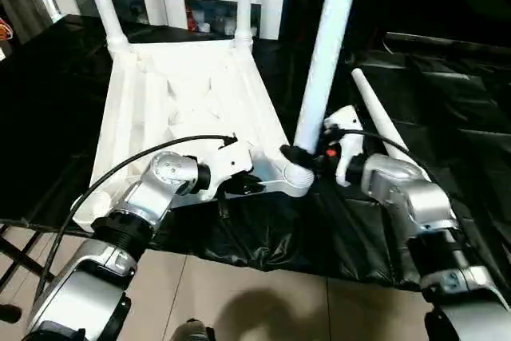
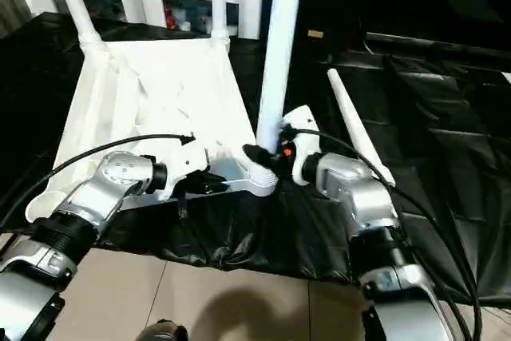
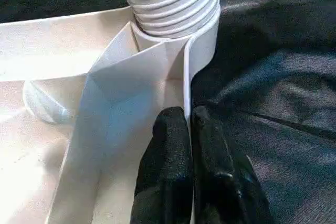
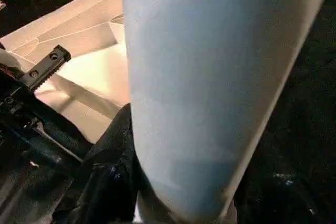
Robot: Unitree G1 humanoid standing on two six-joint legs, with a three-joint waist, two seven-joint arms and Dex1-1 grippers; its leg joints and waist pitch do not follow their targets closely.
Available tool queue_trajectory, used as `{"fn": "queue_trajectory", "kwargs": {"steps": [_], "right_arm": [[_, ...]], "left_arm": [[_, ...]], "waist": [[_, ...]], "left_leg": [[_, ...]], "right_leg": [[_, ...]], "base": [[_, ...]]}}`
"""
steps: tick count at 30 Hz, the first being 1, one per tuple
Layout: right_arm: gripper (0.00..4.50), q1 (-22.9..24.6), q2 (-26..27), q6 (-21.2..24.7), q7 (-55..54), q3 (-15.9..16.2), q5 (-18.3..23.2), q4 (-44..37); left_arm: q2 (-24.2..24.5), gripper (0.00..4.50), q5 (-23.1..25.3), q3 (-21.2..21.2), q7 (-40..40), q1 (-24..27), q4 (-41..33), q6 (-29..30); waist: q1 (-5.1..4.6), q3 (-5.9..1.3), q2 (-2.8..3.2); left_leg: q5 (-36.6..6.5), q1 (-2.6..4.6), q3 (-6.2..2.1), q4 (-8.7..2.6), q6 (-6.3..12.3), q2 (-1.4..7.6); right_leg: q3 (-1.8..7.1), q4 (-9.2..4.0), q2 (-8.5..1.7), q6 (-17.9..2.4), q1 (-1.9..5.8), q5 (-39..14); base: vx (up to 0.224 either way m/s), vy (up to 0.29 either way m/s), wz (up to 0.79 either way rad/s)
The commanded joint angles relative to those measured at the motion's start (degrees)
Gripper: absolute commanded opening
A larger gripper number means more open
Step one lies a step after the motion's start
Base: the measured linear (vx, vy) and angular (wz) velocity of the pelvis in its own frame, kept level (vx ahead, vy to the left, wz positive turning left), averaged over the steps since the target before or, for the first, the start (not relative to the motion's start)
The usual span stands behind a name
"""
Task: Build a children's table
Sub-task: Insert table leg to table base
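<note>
While the left fingers (image 3: pixel 186 145) pinch the table top (image 1: pixel 184 89) rim | right fingers (image 1: pixel 302 155) squeeze the leg (image 1: pixel 323 53) low | light, stiff, slippery plastic | hold near socket.

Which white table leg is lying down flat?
The loose leg on the black sheet, to the right of the right gripper. The other three stand upright in the upturned table top.
</note>
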Motion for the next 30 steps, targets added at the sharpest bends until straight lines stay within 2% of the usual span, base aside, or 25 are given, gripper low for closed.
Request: {"fn": "queue_trajectory", "kwargs": {"steps": [1,5,12,14,15,16,17,19,20,22,23,25,30], "right_arm": [[1.9,-0.2,0.2,-0.4,0.0,0.5,-1.0,1.9],[1.9,-0.6,0.9,-2.0,0.0,-0.7,-0.5,3.9],[1.9,0.7,1.4,-1.8,0.2,-3.5,2.1,4.2],[1.9,1.7,1.6,-1.8,0.0,-5.4,3.7,4.3],[1.9,1.7,1.6,-1.8,0.0,-5.4,3.7,4.3],[1.9,2.6,1.7,-2.2,0.1,-6.1,4.4,4.1],[1.9,3.8,1.9,-2.8,0.0,-6.8,4.9,3.9],[1.9,4.9,2.1,-3.4,0.0,-7.1,5.2,3.7],[1.9,6.2,2.5,-4.3,0.1,-7.5,5.4,3.3],[1.9,7.0,2.8,-5.0,0.0,-7.7,5.5,3.2],[1.9,7.6,3.1,-5.5,0.0,-7.9,5.5,3.1],[1.9,9.5,3.9,-7.2,-0.4,-8.5,5.6,2.8],[1.9,13.1,4.7,-8.9,-1.7,-8.2,5.5,-0.8]], "left_arm": [[-0.6,0.0,-0.1,-0.1,-0.7,0.3,0.2,0.6],[-0.7,0.0,-0.9,0.3,-1.2,0.2,-0.6,0.8],[-1.0,0.0,-1.2,1.2,-0.5,0.1,-0.7,1.0],[-1.2,0.0,-1.4,1.7,-0.4,0.0,-0.7,1.3],[-1.2,0.0,-1.4,1.7,-0.4,0.0,-0.7,1.3],[-1.3,0.0,-1.5,1.9,-0.3,-0.1,-0.7,1.3],[-1.5,0.0,-1.5,2.2,0.2,-0.2,-0.5,1.3],[-1.7,0.0,-1.6,2.4,0.6,-0.4,-0.2,1.3],[-1.9,0.0,-1.5,2.7,1.3,-0.7,0.2,1.1],[-2.2,0.0,-1.5,2.9,1.6,-0.9,0.6,1.1],[-2.3,0.0,-1.4,3.0,1.9,-1.1,0.8,1.1],[-2.9,0.0,-1.3,3.5,3.0,-1.8,1.7,1.1],[-3.6,0.0,-0.9,3.9,4.5,-2.7,3.1,0.9]], "waist": [[-0.03,-4.55,-0.09],[-0.08,-4.57,-0.18],[-0.01,-4.6,-0.24],[0.02,-4.61,-0.23],[0.08,-4.65,-0.02],[0.1,-4.6,-0.13],[0.15,-4.62,0.14],[0.21,-4.69,0.08],[0.22,-4.67,0.39],[0.13,-4.62,0.12],[0.2,-4.65,0.39],[0.31,-4.59,0.52],[0.48,-4.44,0.51]], "left_leg": [[-12.1,1.78,-1.23,-3.87,-1.41,1.98],[-12.1,1.72,-1.25,-3.88,-1.33,1.97],[-11.5,1.71,-1.18,-3.82,-0.7,1.99],[-11.3,1.69,-1.2,-3.82,-0.54,2.0],[-11.3,1.71,-1.21,-3.79,-0.53,1.99],[-11.5,1.68,-1.19,-3.81,-0.49,2.0],[-11.7,1.7,-1.21,-3.84,-0.56,2.01],[-11.9,1.73,-1.24,-3.83,-0.65,2.05],[-12.2,1.76,-1.31,-3.88,-0.76,2.04],[-12.7,1.73,-1.29,-3.93,-0.83,2.0],[-12.8,1.74,-1.32,-3.91,-0.9,2.01],[-14.1,1.85,-1.4,-4.02,-1.24,2.05],[-15.5,1.96,-1.52,-4.27,-1.45,2.13]], "right_leg": [[2.75,-4.55,-4.52,-11.5,2.41,-6.6],[2.73,-4.49,-4.53,-11.5,2.44,-6.5],[2.77,-4.49,-4.56,-11.7,2.48,-5.9],[2.74,-4.47,-4.56,-11.8,2.49,-5.8],[2.75,-4.44,-4.58,-11.9,2.49,-5.6],[2.75,-4.52,-4.55,-11.9,2.48,-5.7],[2.76,-4.56,-4.59,-11.8,2.48,-5.7],[2.73,-4.51,-4.59,-11.9,2.47,-5.4],[2.67,-4.52,-4.56,-12.0,2.43,-5.5],[2.65,-4.62,-4.52,-12.0,2.48,-5.9],[2.67,-4.63,-4.59,-11.9,2.45,-6.1],[2.69,-4.86,-4.62,-11.7,2.39,-7.4],[2.74,-5.2,-4.74,-10.9,2.27,-9.8]], "base": [[0.0,0.0,0.0],[0.0,0.0,0.0],[0.0,0.0,0.0],[0.0,0.0,0.0],[0.0,0.0,0.0],[0.0,0.0,0.0],[0.0,0.0,0.0],[0.0,0.0,0.0],[0.0,0.0,0.0],[0.0,0.0,0.0],[0.0,0.0,0.0],[0.0,0.0,0.0],[0.0,0.0,0.0]]}}
